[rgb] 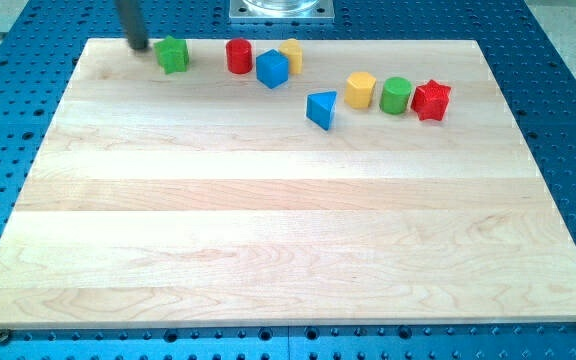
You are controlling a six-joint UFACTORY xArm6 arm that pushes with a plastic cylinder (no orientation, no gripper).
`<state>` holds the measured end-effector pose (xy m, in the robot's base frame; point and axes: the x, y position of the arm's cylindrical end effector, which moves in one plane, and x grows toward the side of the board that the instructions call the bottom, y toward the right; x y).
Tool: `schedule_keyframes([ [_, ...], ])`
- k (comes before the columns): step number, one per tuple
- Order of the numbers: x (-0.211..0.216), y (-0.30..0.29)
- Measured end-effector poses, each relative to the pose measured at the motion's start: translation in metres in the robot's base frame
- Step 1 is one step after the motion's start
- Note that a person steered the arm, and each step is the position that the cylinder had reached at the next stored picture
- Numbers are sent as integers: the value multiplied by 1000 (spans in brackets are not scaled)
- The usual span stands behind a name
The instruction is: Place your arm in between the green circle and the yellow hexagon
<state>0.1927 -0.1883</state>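
The green circle [396,95] stands on the wooden board [288,220] at the upper right. The yellow hexagon [360,89] sits just to its left, close to it. My tip [139,46] is moving near the board's top left corner, just left of a green star-shaped block [173,54]. It is far to the left of both the green circle and the yellow hexagon.
A red star-shaped block [431,100] touches the green circle's right side. A blue triangle [321,109] lies left of the yellow hexagon. A red cylinder [239,55], a blue cube [272,68] and a yellow block [291,53] cluster at the top centre.
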Motion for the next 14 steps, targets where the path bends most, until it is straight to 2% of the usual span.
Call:
schedule_keyframes([
  [1,13,64],
  [2,55,3],
  [3,92,43],
  [5,124,19],
  [6,123,-5],
  [7,95,-24],
  [8,118,52],
  [9,176,150],
  [10,215,268],
  [11,210,376],
  [12,166,428],
  [13,142,384],
  [14,141,333],
])
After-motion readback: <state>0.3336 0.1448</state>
